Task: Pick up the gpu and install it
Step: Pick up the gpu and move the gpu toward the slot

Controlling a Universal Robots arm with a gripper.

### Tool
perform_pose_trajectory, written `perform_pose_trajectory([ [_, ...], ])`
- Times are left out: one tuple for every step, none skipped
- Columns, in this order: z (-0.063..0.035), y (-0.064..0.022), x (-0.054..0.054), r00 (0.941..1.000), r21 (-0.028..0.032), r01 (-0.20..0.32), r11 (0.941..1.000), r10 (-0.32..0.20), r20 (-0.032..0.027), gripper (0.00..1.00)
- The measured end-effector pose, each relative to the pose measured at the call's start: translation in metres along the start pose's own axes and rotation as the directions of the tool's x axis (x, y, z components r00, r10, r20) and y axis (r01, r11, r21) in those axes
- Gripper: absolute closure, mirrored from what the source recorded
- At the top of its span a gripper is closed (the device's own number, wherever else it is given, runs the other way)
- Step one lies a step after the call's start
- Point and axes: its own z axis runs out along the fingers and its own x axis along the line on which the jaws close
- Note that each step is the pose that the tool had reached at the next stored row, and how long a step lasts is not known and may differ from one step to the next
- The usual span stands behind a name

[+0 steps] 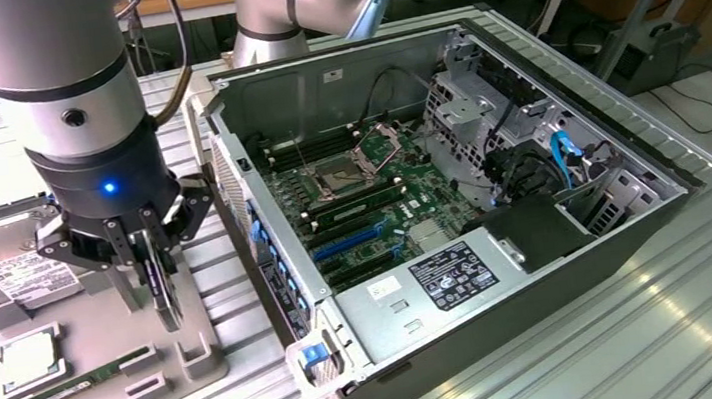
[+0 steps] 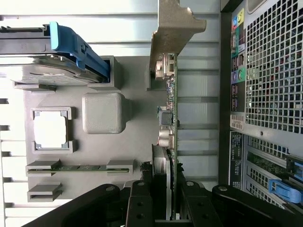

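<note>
Item: gpu (image 1: pixel 167 307) (image 2: pixel 171 113), a thin flat card seen edge-on, with a green board edge carrying small metal connectors and a pale silver sheet-metal bracket (image 2: pixel 173 28) with a bent tab at one end. It stands on edge over the grey moulded tray (image 1: pixel 201 363) (image 2: pixel 137 142), at the exterior view's left, just beside the open computer case (image 1: pixel 628 229); whether its lower edge touches the tray cannot be told. Hand (image 1: pixel 142 264) (image 2: pixel 166 208): black, jointed, with matt fingers (image 2: pixel 139 208), set narrow and clamped on the two faces of the gpu at the end away from the bracket. Tray contents: a boxy silver hard drive (image 1: pixel 9 269) (image 2: pixel 38 71) with a white label and a blue plastic latch, a square metal-topped processor chip (image 1: pixel 32 359) (image 2: pixel 49 130) in its pocket, and a slim green memory stick (image 1: pixel 75 384) (image 2: pixel 78 167) in a slot. The case is grey steel with perforated panels and lies on its side, showing a green motherboard (image 1: pixel 376 202) with blue and black slots. Surface (image 1: pixel 641 338): ribbed, reflective aluminium.
</note>
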Motion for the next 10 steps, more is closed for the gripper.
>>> perform_pose_trajectory([
  [-0.0004,0.0000,0.0000,1.0000,0.0004,0.000,1.0000,0.000,0.0000,0.72],
  [-0.0008,0.0000,0.0000,1.0000,0.0006,0.000,1.0000,0.000,0.0000,0.72],
  [-0.0011,0.0000,0.0000,1.0000,0.0008,0.000,1.0000,0.000,0.0001,0.72],
  [-0.0014,0.0000,0.0000,1.0000,0.0009,0.000,1.0000,0.000,0.0001,0.72],
  [-0.0017,0.0000,0.0000,1.0000,0.0011,0.000,1.0000,0.000,0.0001,0.72],
  [-0.0021,0.0000,0.0000,1.0000,0.0014,0.000,1.0000,0.000,-0.0001,0.72],
  [-0.0024,0.0000,0.0000,1.0000,0.0017,0.000,1.0000,0.000,0.0000,0.72],
  [-0.0027,0.0000,0.0000,1.0000,0.0018,0.000,1.0000,0.000,0.0000,0.72],
  [-0.0031,0.0000,0.0000,1.0000,0.0019,0.000,1.0000,0.000,0.0000,0.72],
  [-0.0034,0.0001,0.0000,1.0000,0.0020,0.000,1.0000,0.000,0.0000,0.72],
])
